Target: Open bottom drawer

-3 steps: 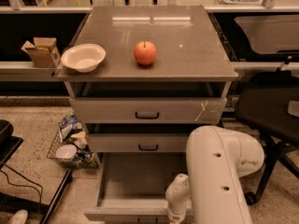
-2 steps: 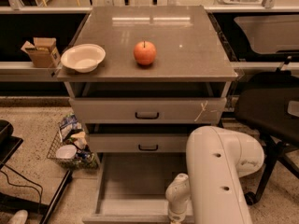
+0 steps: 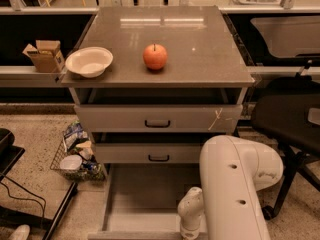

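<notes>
Bottom drawer (image 3: pixel 145 196) sits pulled well out under the mid drawer (image 3: pixel 150 154), w/ the white arm (image 3: pixel 235 189) dipping to its front edge, gripper cut off below view, grip can't tell.

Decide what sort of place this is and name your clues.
Probably an office or lab workroom: a grey drawer cabinet with its bottom drawer pulled open, a black office chair, and a white robot arm whose hand is out of view below.
</notes>
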Available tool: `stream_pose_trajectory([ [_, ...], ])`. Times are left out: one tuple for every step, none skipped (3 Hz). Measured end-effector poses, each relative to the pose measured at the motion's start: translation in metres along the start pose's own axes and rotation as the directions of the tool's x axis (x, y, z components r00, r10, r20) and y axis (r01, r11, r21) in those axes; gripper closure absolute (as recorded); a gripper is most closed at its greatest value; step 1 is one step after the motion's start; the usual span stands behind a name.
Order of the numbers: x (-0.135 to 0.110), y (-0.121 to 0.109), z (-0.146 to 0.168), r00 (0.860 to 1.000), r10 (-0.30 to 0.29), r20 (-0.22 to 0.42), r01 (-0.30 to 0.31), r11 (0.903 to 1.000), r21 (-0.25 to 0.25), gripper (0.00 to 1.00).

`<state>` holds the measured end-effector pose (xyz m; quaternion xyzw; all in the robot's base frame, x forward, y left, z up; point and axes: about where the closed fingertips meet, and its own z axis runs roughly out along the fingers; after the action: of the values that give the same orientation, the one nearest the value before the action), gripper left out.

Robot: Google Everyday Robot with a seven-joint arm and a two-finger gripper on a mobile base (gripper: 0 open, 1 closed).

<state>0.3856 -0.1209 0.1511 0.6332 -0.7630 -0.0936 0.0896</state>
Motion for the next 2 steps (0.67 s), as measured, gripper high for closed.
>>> stream_pose_trajectory([
  [0.0, 0.0, 0.0, 1.0, 0.0, 0.0, 0.0, 1.0, 0.0, 0.47],
  [0.001, 0.0019, -0.0021, 1.0, -0.002, 0.001, 0.002, 0.9999, 0.011, 0.24],
])
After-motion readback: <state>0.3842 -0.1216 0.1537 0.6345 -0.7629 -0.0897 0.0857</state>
